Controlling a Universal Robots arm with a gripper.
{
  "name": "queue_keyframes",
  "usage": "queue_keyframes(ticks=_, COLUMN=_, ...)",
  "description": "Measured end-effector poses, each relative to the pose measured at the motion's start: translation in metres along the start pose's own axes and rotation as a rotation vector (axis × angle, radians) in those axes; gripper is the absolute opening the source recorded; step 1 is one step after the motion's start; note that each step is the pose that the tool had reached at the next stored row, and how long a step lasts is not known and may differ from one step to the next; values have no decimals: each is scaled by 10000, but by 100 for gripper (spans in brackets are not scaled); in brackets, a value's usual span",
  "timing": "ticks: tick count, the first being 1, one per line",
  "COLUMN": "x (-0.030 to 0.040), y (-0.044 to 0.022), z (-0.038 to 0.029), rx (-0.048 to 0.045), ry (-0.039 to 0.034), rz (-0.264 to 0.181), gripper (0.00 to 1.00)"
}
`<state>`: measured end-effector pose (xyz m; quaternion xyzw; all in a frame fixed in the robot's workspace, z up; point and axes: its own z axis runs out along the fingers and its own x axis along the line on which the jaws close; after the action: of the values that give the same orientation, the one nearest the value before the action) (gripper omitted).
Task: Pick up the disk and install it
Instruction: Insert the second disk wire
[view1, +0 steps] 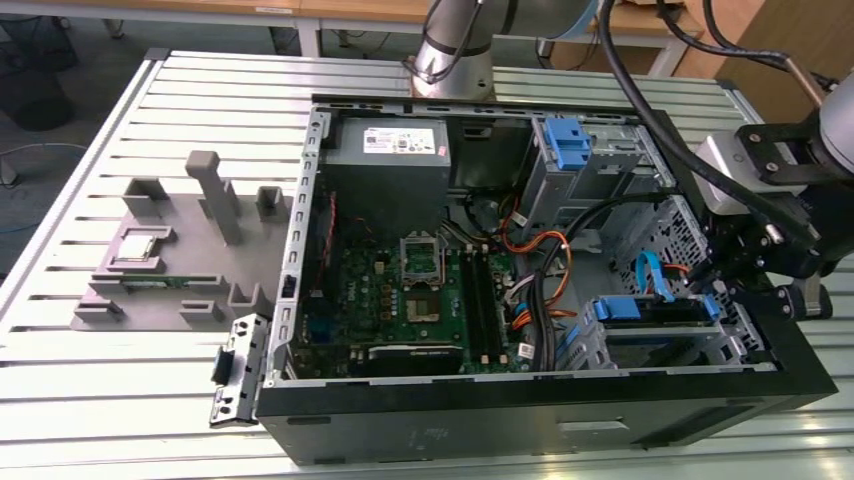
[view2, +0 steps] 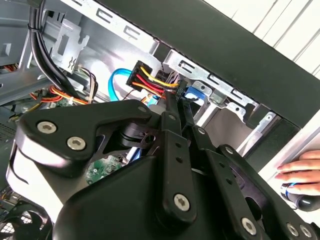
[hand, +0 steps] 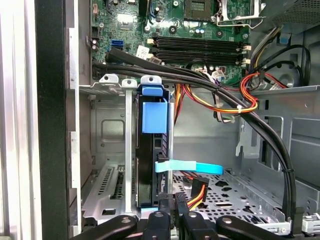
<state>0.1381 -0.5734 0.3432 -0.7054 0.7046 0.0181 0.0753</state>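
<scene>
Disk (hand: 152, 165): stands on edge in the drive cage (hand: 107, 130) at the case's front corner, blue carrier tab (hand: 154, 117) facing out. In the exterior view it shows as a blue-edged slab (view1: 650, 310) low on that view's right, just inside the case (view1: 534, 405) wall. It looks seated or nearly so; how deep it sits cannot be judged.

Gripper (hand: 176, 212): directly at the disk's near end, fingers drawn close together. Whether they pinch the carrier edge or only stand against it cannot be told. In the second wrist view the fingertips (view2: 176, 102) sit beside the blue tab and the power plug (view2: 145, 80).

Blue data cable (hand: 192, 167): flat ribbon running off the disk's side, loose across the cage floor.

Power leads (hand: 220, 102): red, yellow and black bundle crossing just above the cage, with thick black cables (hand: 200, 82) alongside.

Person's hand (view2: 300, 172): resting outside the case, on the table.

Hazards, as judged:
- Fingers snagging the ribbon or power plug, both touching-close to the tips.
- Carrier skewing in its rails if pushed off-centre, leaving the disk jammed.
- Arm housing (view1: 767, 215) fouling the case wall, which it overhangs.
- Hand near the working corner.
</scene>
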Motion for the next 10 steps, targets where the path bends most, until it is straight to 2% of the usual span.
queue_keyframes(ticks=2, x=-3, y=17, z=-18, rx=80, ry=-1, rz=-13, gripper=16)
queue_keyframes(ticks=4, x=-3, y=49, z=-26, rx=203, ry=0, rz=-29, gripper=16)
queue_keyframes(ticks=6, x=-3, y=90, z=-30, rx=308, ry=30, rz=-46, gripper=16)
queue_keyframes(ticks=10, x=-1, y=145, z=-18, rx=333, ry=86, rz=-54, gripper=16)
